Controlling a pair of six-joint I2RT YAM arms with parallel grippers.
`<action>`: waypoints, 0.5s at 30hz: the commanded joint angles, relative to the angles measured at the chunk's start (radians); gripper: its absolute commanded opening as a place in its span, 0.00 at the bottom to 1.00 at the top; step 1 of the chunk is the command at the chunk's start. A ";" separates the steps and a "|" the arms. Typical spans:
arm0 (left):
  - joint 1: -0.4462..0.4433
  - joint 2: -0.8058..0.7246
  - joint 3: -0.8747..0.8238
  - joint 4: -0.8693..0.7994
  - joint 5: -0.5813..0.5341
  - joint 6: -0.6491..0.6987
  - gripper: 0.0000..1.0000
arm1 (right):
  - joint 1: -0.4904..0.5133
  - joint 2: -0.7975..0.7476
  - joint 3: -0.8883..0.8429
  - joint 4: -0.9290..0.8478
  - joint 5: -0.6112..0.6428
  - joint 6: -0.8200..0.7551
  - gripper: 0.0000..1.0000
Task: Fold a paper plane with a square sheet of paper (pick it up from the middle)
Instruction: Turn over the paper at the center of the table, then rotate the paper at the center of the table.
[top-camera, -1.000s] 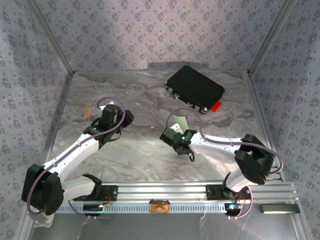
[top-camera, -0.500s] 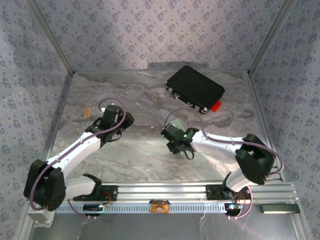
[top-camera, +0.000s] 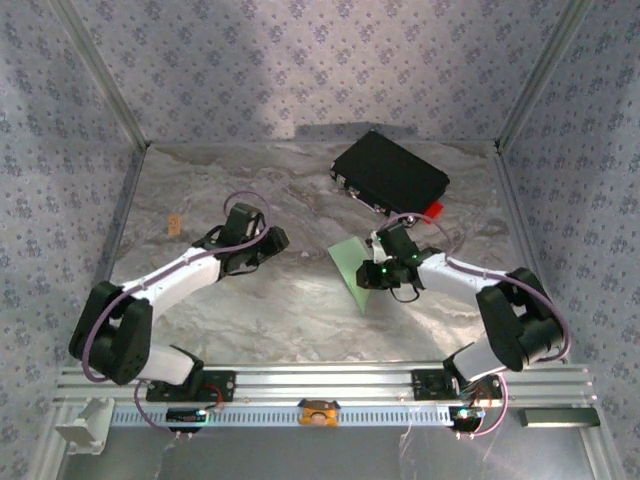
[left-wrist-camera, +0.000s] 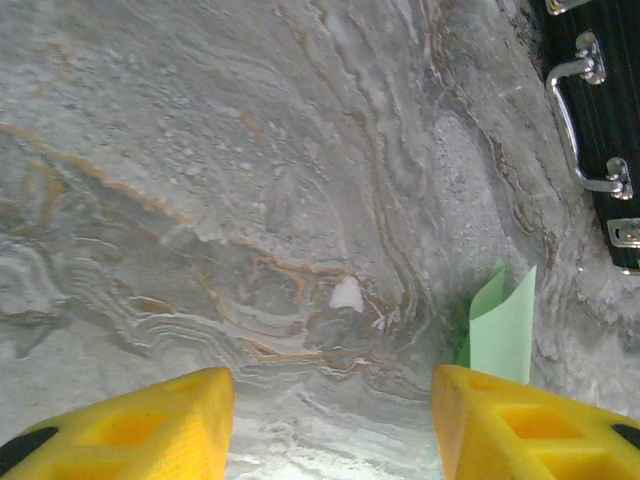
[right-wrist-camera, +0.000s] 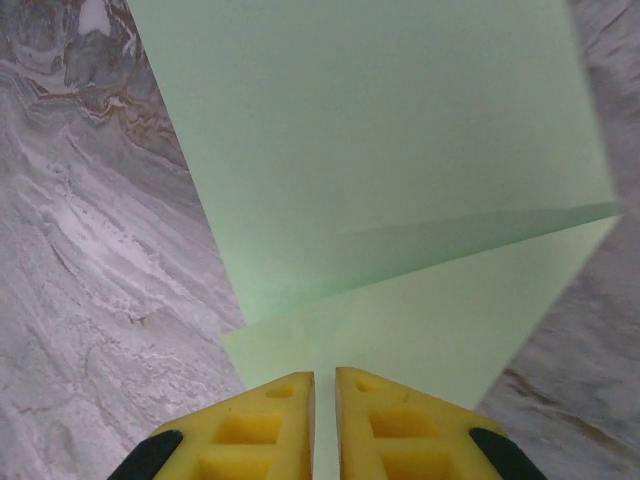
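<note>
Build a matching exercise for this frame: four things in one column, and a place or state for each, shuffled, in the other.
1. thin pale green paper sheet
2. black rectangular case
3. small red tab
4. left gripper

A. jaws open above bare marbled tabletop
B. lying under the right gripper
C. lying at the far right of the tabletop
D. beside the case's near right edge

Pairs: 1-B, 2-C, 3-D, 4-A

Matt pale paper sheet (right-wrist-camera: 380, 140); smooth marbled table (left-wrist-camera: 200, 180).
</note>
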 joint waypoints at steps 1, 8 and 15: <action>-0.011 0.028 0.039 0.035 0.056 0.022 0.54 | -0.007 0.035 -0.019 0.052 -0.063 0.086 0.15; -0.023 0.078 0.063 0.061 0.102 0.026 0.45 | -0.005 0.109 -0.013 0.061 -0.021 0.338 0.16; -0.031 0.103 0.060 0.090 0.136 0.013 0.40 | 0.011 0.099 -0.129 0.246 0.074 0.713 0.20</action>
